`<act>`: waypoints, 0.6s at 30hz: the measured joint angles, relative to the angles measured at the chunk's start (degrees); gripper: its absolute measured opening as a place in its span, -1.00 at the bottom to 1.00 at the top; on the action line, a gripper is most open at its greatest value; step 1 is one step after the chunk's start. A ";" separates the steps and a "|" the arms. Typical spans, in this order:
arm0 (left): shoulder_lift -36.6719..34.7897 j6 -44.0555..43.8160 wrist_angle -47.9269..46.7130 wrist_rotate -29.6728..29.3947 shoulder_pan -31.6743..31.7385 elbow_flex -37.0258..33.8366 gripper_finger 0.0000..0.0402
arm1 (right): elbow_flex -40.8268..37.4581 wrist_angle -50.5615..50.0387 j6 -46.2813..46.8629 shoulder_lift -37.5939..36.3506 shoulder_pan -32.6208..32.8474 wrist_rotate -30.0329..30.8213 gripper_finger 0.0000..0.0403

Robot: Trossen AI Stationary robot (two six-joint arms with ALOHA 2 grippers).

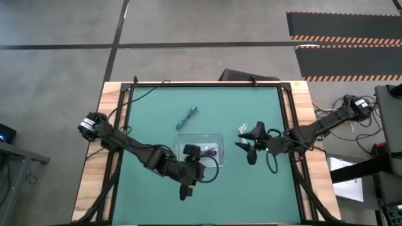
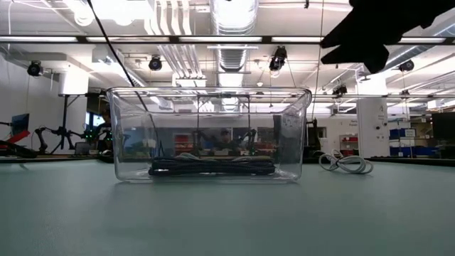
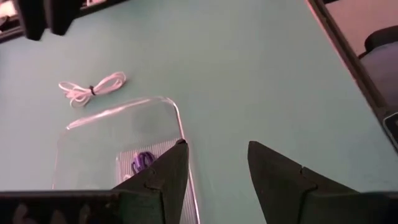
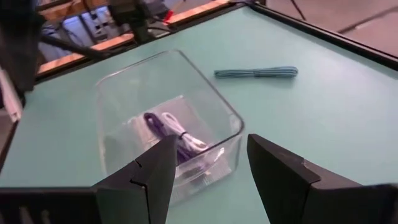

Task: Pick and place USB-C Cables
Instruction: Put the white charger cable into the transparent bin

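Four cables show: a teal one [image 1: 187, 117] lying on the green mat [image 1: 151, 113] beyond the clear tray [image 1: 217, 139], a white one [image 1: 244, 128] on the mat beside the right gripper [image 1: 246, 150], and a dark one [image 4: 154, 126] and a white one [image 4: 184, 138] together in the tray. The right wrist view best shows both cables in the tray, while the low view shows the dark one flat on its floor. Both grippers hang empty with fingers spread, the left gripper [image 1: 186, 192] at the tray's near edge, the right just beside the tray.

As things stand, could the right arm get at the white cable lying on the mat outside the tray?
Probably yes: the right gripper hangs open just beside the white cable, which lies on bare mat clear of the clear tray, with nothing between them.
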 joint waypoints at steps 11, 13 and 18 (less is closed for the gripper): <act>-5.61 3.09 15.40 0.02 -0.33 -11.04 -0.25 | 0.07 -12.75 10.00 0.31 -6.32 -0.40 -0.07; -7.73 4.09 19.30 -0.01 -0.31 -13.85 -0.25 | 0.07 -15.97 12.78 0.64 -7.36 -0.41 -0.07; -12.79 4.51 29.47 -0.44 0.31 -20.75 -0.25 | 0.09 -22.81 18.89 1.79 -9.65 -0.63 -0.07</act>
